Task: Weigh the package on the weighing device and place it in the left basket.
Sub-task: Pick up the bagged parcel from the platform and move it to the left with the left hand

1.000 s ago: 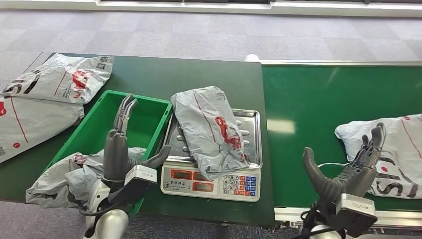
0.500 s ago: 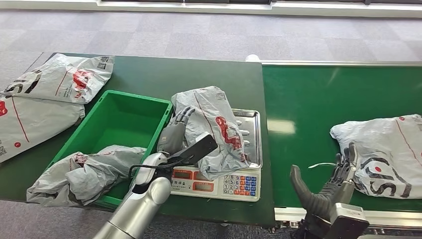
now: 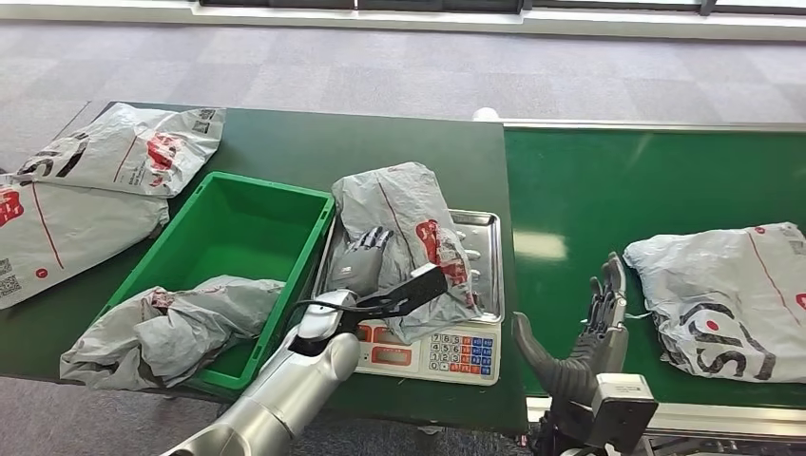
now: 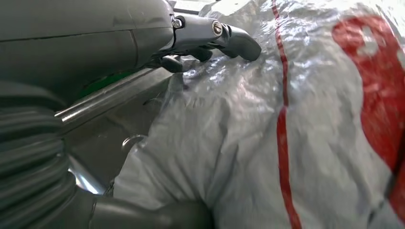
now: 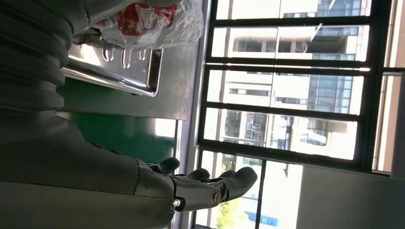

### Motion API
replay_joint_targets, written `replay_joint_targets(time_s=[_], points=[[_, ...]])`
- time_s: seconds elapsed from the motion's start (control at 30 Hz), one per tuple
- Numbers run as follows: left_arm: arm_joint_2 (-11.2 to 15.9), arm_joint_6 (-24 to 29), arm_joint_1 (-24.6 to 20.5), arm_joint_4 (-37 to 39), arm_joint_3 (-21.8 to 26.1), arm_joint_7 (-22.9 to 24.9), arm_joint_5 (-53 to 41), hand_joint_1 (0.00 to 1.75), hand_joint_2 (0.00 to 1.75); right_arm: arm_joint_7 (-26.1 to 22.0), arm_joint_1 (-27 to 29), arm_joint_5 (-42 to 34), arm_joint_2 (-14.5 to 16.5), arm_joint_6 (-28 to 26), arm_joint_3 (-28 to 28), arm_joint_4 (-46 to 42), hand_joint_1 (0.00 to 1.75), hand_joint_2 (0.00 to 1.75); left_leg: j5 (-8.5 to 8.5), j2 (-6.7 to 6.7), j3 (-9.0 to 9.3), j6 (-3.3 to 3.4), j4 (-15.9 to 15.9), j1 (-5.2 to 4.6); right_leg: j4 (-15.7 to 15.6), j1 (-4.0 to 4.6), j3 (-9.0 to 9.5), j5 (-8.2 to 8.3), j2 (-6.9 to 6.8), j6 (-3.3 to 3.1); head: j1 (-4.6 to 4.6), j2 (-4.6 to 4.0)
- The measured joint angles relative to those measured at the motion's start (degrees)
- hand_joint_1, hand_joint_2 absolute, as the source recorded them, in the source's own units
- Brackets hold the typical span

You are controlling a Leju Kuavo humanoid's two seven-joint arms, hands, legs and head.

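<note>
Head view: grey package (image 3: 409, 237) w/ red print lies across the steel tray of the weighing device (image 3: 480, 285), near end drooping over the display; left hand (image 3: 366, 261) rests on pkg's left side, fingers laid on the plastic, thumb out, can't tell if it actually has a grip. Green basket (image 3: 214, 237) sits just left of the scale w/ a crumpled grey bag (image 3: 166, 323) over its near corner. Right hand (image 3: 585, 337) hovers open, fingers apart, holding nothing, near another bag (image 3: 732, 299) on the belt.

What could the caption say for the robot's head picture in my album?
Robot's left hand reaches onto the grey package on the scale, beside the green basket.
</note>
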Motion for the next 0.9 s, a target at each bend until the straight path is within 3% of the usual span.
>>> replay_joint_targets(time_s=[0.03, 0.2, 0.33, 0.73, 0.9], points=[[-0.18, -0.09, -0.11, 0.53, -0.02, 0.36, -0.37, 1.75, 1.75, 0.17, -0.18, 0.13, 0.01, 0.21, 0.08, 0.07, 0.0, 1.75, -0.1, 0.0, 0.08, -0.01, -0.01, -0.02, -0.01, -0.01, 0.16, -0.07, 0.0, 0.0, 0.0, 0.0], [-0.37, 1.22, -0.72, 2.14, 0.13, -0.27, -1.43, 1.75, 1.75, 0.89, -0.96, 1.04, 0.19, 1.04, 0.12, 0.34, 0.0, 1.75, -0.5, 0.1, 0.56, 0.01, -0.04, -0.03, -0.02, 0.0, 0.61, -0.19, 0.1, 0.03, 0.0, 0.0], [-0.35, 3.73, -0.25, -0.16, 2.02, -3.97, -0.38, 1.75, 1.75, 1.52, -1.26, 2.05, 0.57, 1.25, 0.03, 0.36, 0.0, 1.75, 0.03, 0.15, 0.66, -0.22, -0.03, -0.03, 0.0, 0.07, 0.36, 0.1, 0.21, -0.19, 0.0, 0.0], [2.64, 8.18, 6.24, -26.85, 10.53, -11.89, 10.47, 1.75, 1.75, 2.57, -0.87, 4.19, 1.32, 0.45, -1.73, 0.36, 0.0, 1.75, 0.26, 0.15, -0.22, -0.27, -0.04, 0.0, 0.05, 0.16, -0.75, 0.24, 0.29, -0.23, 0.0, 0.0], [3.86, 9.18, 7.46, -34.34, 12.97, -12.56, 11.69, 1.75, 1.75, 2.72, -0.86, 4.42, 1.75, 0.02, -2.28, 0.36, 0.0, 1.75, 0.26, 0.12, -0.29, -0.27, -0.04, 0.04, 0.05, 0.16, -0.78, 0.23, 0.22, -0.24, 0.0, 0.0]])
